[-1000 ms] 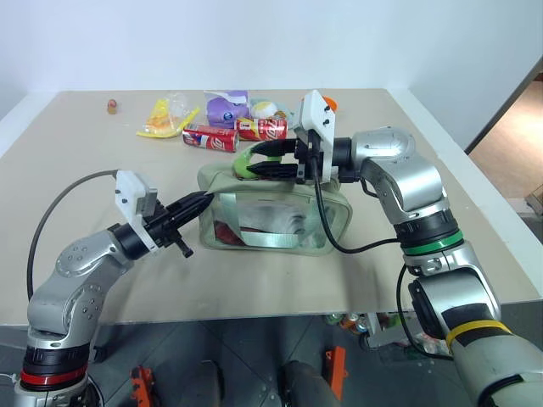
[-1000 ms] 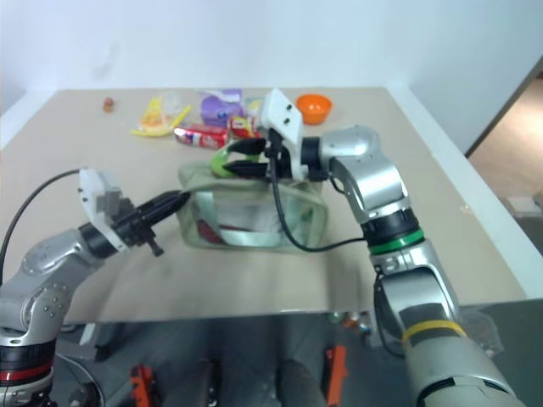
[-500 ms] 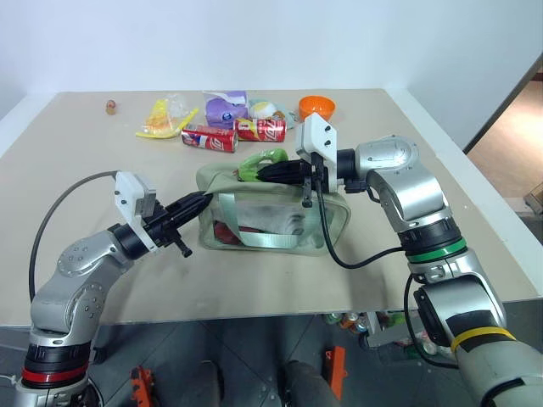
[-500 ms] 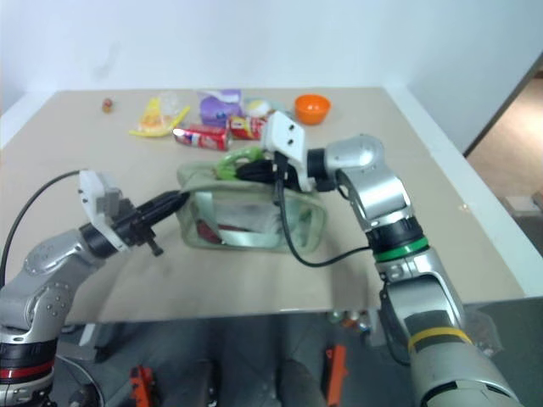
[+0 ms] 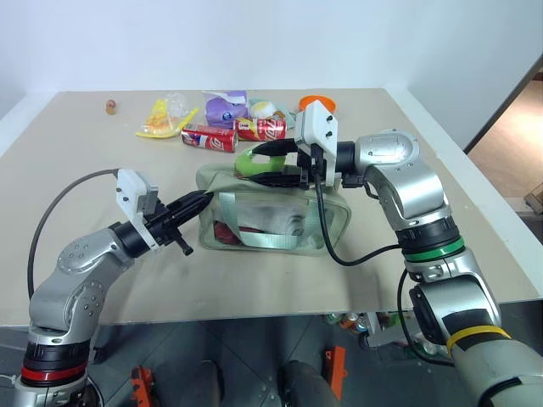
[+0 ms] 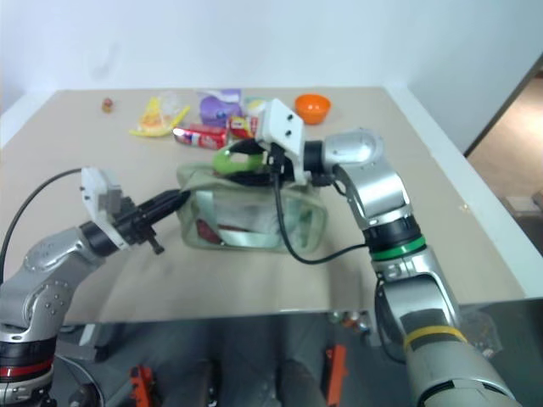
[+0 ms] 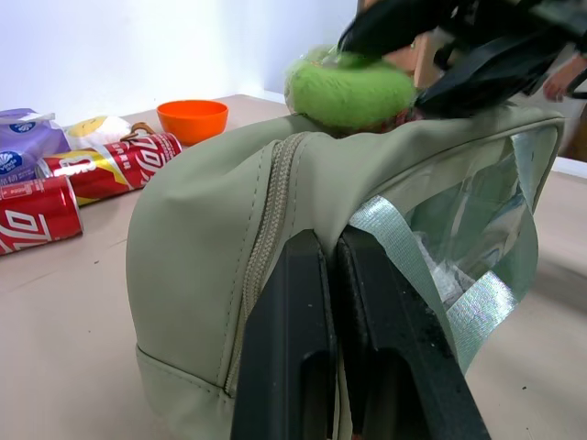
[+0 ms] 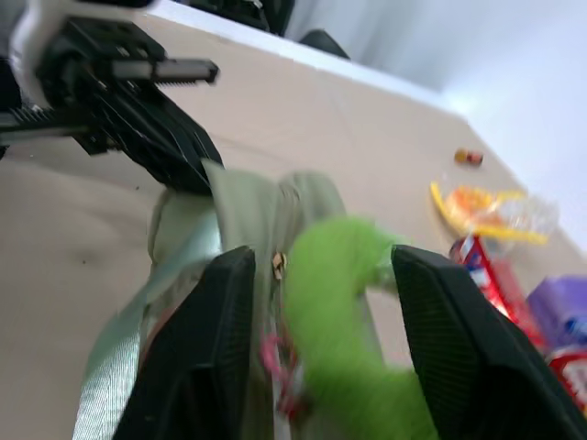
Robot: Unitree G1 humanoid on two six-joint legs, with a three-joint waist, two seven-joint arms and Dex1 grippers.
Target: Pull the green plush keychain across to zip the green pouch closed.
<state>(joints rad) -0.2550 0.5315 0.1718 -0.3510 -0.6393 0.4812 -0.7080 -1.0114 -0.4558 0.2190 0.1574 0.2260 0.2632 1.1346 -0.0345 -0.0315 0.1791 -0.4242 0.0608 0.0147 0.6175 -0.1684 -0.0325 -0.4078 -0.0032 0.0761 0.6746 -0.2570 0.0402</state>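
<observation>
Since a moment ago our right gripper (image 5: 270,164) has spread off the green plush keychain (image 5: 252,158) — the keychain needs regrasping, the green pouch (image 5: 271,212) still pinched by our left gripper (image 5: 200,202).

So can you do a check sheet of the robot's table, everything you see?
Surface: beige table, bare at the near edge.
Job's things: green pouch mid-table; green plush keychain on top at its left end.
Clutter: two red cans, yellow packets, purple packet, orange bowl at the far side.
Grippers: left gripper shut, pinching the pouch's left end; right gripper open around the keychain.
Cables: black cable draped over the pouch.
Surroundings: white wall.
</observation>
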